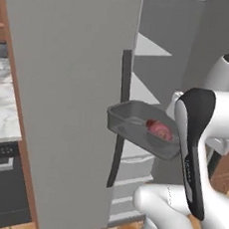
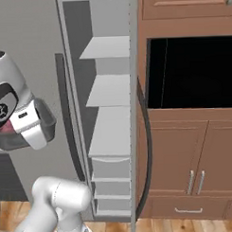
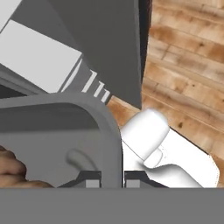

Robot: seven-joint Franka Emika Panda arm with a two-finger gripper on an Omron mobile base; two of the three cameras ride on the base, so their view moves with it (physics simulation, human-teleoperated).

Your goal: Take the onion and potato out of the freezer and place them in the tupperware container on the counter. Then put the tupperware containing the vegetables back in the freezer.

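Tupperware container hangs in the air from our gripper, whose two tips pinch the tray's rim between them in the hand view. The onion sits inside the tray toward the hand's end, and a brown lump at the edge of the hand view looks to us like the potato, also inside. The freezer stands open just beyond the tray, its pale shelves bare.

We judge the risk to be the one-sided hold: gripped by a single rim, the tray may tilt or slip as we swing it, and the loose vegetables could roll out. The tray's far end also lies close to the door's edge and dark handle, so a wide swing could knock it there.

Room ahead of the hand is narrow, bounded by the door on one side and the freezer's wall on the other. The middle shelf looks open enough for us.
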